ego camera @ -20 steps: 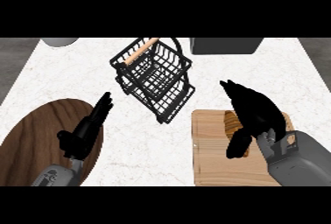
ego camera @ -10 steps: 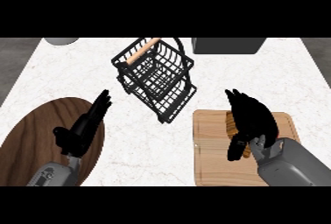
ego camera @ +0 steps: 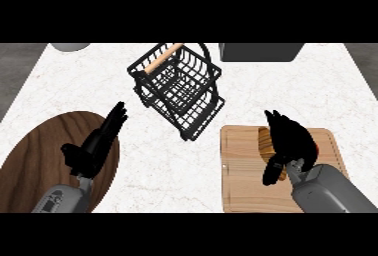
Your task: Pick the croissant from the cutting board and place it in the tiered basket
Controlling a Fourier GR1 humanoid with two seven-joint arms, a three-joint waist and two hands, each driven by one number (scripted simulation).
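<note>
Hovering hand: right hand sits over the cutting board, fingers spread, clamped on nothing.
Croissant: on the board, at 9 o'clock of the palm, mostly hidden.
Handling: likely light, soft, flaky; take its middle.
Tiered basket: at 11 o'clock.
Left hand: resting open.

Bare white counter lies open between the dark round board at the near left and the cutting board at the near right. Farther off, the black wire basket stands across the middle, with a grey box blocking the far right and a grey bowl the far left corner.
</note>
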